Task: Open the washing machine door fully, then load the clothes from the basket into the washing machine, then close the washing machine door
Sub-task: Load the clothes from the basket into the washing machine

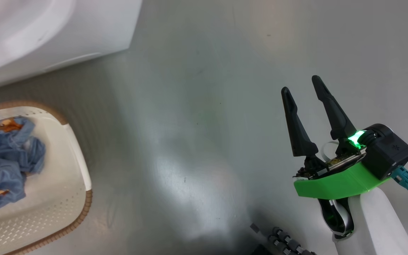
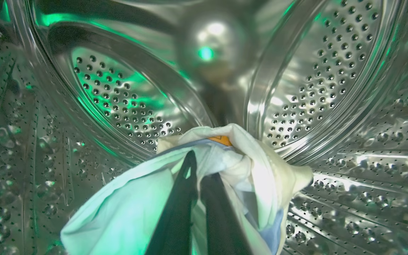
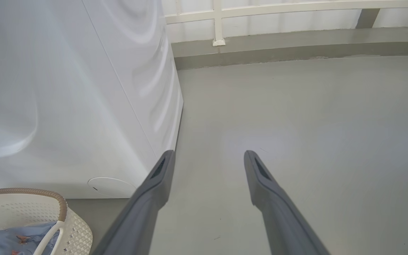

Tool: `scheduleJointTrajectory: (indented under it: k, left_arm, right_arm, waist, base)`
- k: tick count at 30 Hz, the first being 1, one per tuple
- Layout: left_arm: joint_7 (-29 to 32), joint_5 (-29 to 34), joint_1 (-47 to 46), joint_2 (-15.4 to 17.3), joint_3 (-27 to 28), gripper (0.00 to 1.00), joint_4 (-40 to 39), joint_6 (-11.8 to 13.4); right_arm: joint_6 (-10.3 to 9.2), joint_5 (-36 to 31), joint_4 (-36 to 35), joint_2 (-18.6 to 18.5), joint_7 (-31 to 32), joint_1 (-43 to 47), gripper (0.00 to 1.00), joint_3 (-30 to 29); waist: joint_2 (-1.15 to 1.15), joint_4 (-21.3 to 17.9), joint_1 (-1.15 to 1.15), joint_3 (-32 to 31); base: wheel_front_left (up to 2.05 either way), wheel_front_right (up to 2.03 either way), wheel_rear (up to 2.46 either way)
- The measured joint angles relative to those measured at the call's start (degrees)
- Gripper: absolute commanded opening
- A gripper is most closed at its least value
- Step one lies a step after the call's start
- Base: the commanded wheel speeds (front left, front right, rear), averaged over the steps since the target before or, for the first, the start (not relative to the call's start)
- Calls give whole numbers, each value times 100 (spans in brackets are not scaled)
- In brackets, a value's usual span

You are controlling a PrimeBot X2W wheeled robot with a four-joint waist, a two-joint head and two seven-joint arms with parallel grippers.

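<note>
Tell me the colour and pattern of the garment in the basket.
Light blue with small orange-brown prints; the garment in the basket shows best in the head view.

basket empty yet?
Not empty. The light blue garment lies bunched in the basket, in head and right wrist views. The cream garment is in the drum, gripped by the left pincer.

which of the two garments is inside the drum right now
The cream garment, pinched in the left gripper inside the drum; the blue printed garment lies in the basket.
</note>
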Motion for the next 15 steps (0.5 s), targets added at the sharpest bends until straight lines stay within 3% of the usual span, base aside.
scheduleJointTrajectory:
  k: [8,9,11,12,15]
  left_arm:
    - [-10,-129,-95,-125,-3,0,701,-123]
    - [-11,-133,-118,-148,-12,9,753,-137]
    - [-33,-163,-204,-185,2,66,823,-185]
    - [-71,-205,-244,-199,18,100,861,-208]
    - [-152,-259,-297,-244,19,100,958,-226]
  right_arm:
    - [0,2,7,1,0,-3,100,-5]
    - [0,1,8,1,0,-7,100,-7]
    - [0,0,10,1,0,-32,100,-7]
    - [0,-1,12,1,0,-66,100,-7]
    - [0,-3,10,2,0,-118,100,-9]
  waist:
    - [0,-37,0,162]
    - [0,-25,0,166]
    - [0,2,0,171]
    - [0,15,0,172]
    - [0,58,0,162]
  base:
    - [0,0,0]
    - [0,0,0]
    - [0,0,0]
    - [0,0,0]
    - [0,0,0]
